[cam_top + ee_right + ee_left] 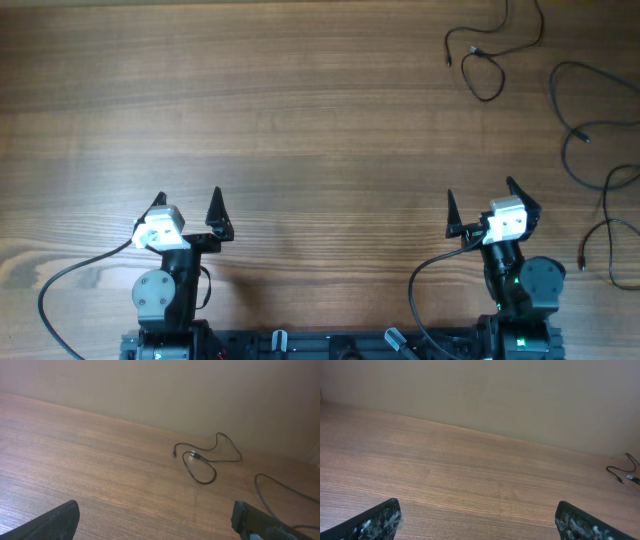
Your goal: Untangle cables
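On the table (300, 100), far right: cables (480, 51), loose curling strands, well apart from both grippers.
Left gripper (188, 195): jaws spread wide, holding nothing; cables toward 2 o'clock.
Right gripper (480, 188): jaws spread wide, holding nothing; cables from 12 to 3 o'clock.

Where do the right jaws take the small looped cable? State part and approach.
I'd grip the small looped cable on its loop's near curve, a single strand apart from the larger cable. It lies flat, so bring the right gripper straight down, jaws straddling the strand.
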`<state>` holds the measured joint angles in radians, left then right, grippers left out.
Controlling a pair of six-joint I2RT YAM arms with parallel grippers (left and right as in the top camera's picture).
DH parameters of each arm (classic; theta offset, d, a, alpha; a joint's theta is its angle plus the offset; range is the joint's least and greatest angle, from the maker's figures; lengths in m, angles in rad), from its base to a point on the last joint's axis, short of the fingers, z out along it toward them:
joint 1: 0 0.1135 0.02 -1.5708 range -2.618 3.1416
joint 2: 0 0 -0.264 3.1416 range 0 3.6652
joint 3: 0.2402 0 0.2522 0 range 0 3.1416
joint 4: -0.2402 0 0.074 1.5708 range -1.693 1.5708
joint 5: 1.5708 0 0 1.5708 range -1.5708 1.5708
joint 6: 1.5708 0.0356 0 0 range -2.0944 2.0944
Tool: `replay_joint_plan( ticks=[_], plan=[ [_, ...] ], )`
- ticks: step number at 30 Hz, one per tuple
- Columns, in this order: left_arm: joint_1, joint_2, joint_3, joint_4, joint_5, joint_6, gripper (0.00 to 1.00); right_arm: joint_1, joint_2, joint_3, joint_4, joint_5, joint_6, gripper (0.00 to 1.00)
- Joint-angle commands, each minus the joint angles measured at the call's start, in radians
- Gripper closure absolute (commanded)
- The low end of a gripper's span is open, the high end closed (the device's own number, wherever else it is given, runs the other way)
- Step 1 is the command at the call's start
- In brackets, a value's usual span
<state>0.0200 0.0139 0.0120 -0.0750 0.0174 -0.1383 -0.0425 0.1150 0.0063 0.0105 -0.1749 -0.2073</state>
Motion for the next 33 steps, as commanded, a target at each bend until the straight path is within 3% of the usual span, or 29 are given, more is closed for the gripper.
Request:
replay_joint_plan(
  ticks=[1,33],
  plan=[
    [0.006,-0.007,-0.006,-0.002,0.012,0.019,0.0,0.0,0.007,-0.001,0.003,0.018,-0.003,0.0],
    [0.006,-0.007,-0.006,-0.002,0.012,0.019,0.0,0.065,-0.097,-0.001,0.002,0.018,-0.002,0.0]
  ],
)
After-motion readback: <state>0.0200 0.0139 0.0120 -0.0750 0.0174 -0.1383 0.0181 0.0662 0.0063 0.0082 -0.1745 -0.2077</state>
